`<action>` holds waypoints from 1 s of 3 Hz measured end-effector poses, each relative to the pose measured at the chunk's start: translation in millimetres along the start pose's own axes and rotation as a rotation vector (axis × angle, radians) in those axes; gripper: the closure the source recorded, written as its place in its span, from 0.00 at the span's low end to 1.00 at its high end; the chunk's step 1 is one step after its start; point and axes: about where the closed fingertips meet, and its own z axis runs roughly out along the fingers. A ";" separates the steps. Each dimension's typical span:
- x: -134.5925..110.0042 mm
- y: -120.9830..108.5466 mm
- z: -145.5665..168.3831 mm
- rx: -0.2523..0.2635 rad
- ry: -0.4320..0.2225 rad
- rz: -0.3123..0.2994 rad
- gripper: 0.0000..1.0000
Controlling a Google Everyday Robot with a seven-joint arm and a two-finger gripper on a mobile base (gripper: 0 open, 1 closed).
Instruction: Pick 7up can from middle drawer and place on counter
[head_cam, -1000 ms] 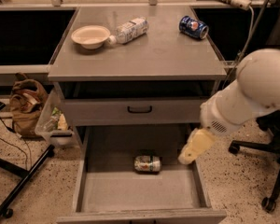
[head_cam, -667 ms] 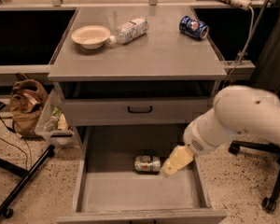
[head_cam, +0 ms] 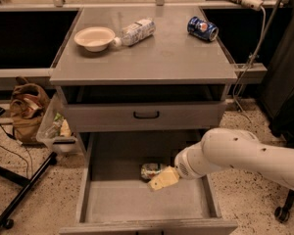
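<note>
Well left of the middle drawer [head_cam: 137, 202], a brown bag [head_cam: 25, 112] sat on the floor. Above the drawer lay the tabletop [head_cam: 157, 58]. It carried a pale bowl [head_cam: 94, 37] over the drawer's left side, a clear bottle [head_cam: 134, 32] lying over its middle, and a blue Pepsi can [head_cam: 202, 28] over its right side.

The 7up can [head_cam: 151, 171] lay on its side on the drawer's floor, around mid-depth and a little right of the drawer's centre. Its long axis ran roughly left to right, parallel to the drawer's front edge. Which end was the top could not be told, because the right end was covered.

The claw [head_cam: 164, 178] was low inside the drawer, at the can's right end and seemingly touching it. Whether it was open or closed could not be told. The white arm [head_cam: 245, 155] reached in over the drawer's right wall.

The main risk looked to be rolling. The can rested on its round side, so a nudge from the claw could send it toward the drawer's back or front, out of the grasp. A hold taken only at the covered end could also slip as the can rose. A steep lift might knock the can against the closed drawer front [head_cam: 146, 115] just above.
</note>
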 end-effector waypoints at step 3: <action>15.5 -12.6 56.6 0.039 -0.043 -0.014 0.00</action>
